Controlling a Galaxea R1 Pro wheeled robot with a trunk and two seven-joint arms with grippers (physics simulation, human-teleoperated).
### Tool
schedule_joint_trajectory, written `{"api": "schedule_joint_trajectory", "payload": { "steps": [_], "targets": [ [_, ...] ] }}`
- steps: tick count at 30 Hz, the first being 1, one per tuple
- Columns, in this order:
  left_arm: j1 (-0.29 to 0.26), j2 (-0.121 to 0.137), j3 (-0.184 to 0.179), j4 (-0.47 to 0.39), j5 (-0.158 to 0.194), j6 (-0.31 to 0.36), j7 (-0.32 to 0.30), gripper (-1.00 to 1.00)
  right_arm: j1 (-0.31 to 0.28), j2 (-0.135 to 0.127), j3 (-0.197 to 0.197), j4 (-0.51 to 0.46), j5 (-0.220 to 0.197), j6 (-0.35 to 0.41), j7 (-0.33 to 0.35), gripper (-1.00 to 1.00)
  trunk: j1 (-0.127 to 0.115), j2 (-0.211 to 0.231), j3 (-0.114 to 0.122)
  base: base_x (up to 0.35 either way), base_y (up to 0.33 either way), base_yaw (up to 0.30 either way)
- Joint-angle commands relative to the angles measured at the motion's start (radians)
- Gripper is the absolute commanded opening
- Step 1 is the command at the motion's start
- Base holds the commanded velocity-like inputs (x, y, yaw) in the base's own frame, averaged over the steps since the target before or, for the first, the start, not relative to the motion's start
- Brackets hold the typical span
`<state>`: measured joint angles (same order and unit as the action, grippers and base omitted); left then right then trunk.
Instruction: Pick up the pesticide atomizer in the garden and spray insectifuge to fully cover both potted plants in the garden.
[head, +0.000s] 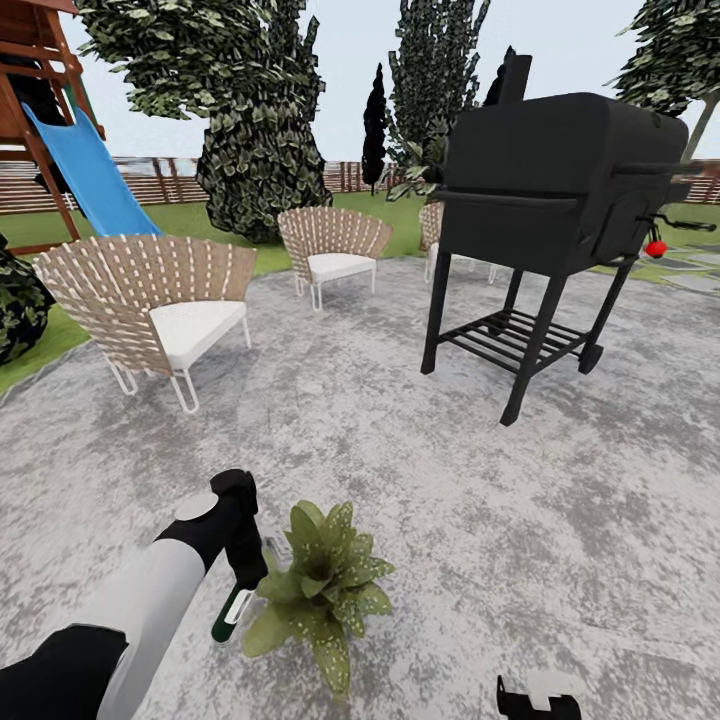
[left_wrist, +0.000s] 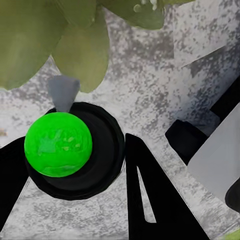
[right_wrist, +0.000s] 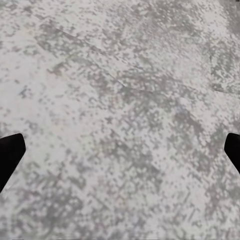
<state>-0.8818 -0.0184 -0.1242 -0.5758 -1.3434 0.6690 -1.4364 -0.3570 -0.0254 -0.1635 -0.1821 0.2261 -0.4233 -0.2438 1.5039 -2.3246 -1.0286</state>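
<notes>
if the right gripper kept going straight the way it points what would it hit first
Most likely the bare stone patio. The right wrist view looks between the spread fingertips of the right gripper onto mottled grey paving with nothing in the way; how far off it lies is unclear.

A black barbecue grill on thin legs with a slatted lower shelf stands on the right of the paving. Two woven chairs with white cushions sit to the left, one nearer, one farther back. Behind them stand a blue slide, dark trees and more.
</notes>
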Motion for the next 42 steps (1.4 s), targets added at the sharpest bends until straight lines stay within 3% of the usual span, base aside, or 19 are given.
{"api": "schedule_joint_trajectory", "payload": {
  "steps": [1,8,13,19,25,36,42],
  "targets": [
    [0.0,-0.001,-0.002,-0.001,-0.005,0.011,-0.007,-1.0,-0.001,0.001,-0.007,0.001,0.01,-0.003,-0.003,1.0,0.0,0.0,-0.001,0.257,0.189,0.0],
    [0.0,-0.002,-0.001,-0.002,-0.005,0.011,-0.007,-1.0,-0.001,0.001,-0.007,0.001,0.01,-0.003,-0.004,1.0,0.0,0.0,-0.001,0.179,0.135,-0.191],
    [-0.029,0.0,0.003,-0.034,-0.006,0.011,0.041,-1.0,-0.001,0.001,-0.007,0.002,0.01,-0.003,-0.004,1.0,0.0,0.0,-0.001,0.003,0.002,-0.01],
    [-0.013,0.004,0.013,-0.033,0.001,0.011,0.078,-1.0,0.0,0.001,-0.006,0.003,0.01,-0.003,-0.003,1.0,0.0,0.0,-0.001,0.0,0.0,0.0],
    [-0.011,0.002,0.014,-0.03,0.008,0.057,0.092,-1.0,-0.001,0.001,-0.005,0.003,0.01,-0.003,-0.003,1.0,0.0,0.0,-0.001,0.0,0.0,0.0],
    [0.096,-0.009,0.009,-0.03,0.0,0.052,0.098,-1.0,0.0,0.001,-0.005,0.003,0.01,-0.003,-0.003,1.0,0.0,0.0,-0.001,0.062,0.0,0.0],
    [0.09,-0.011,0.013,-0.047,0.007,0.056,0.099,-1.0,-0.001,0.001,-0.005,0.003,0.01,-0.003,-0.003,1.0,0.0,0.0,-0.001,0.0,0.0,0.0]
  ]
}}
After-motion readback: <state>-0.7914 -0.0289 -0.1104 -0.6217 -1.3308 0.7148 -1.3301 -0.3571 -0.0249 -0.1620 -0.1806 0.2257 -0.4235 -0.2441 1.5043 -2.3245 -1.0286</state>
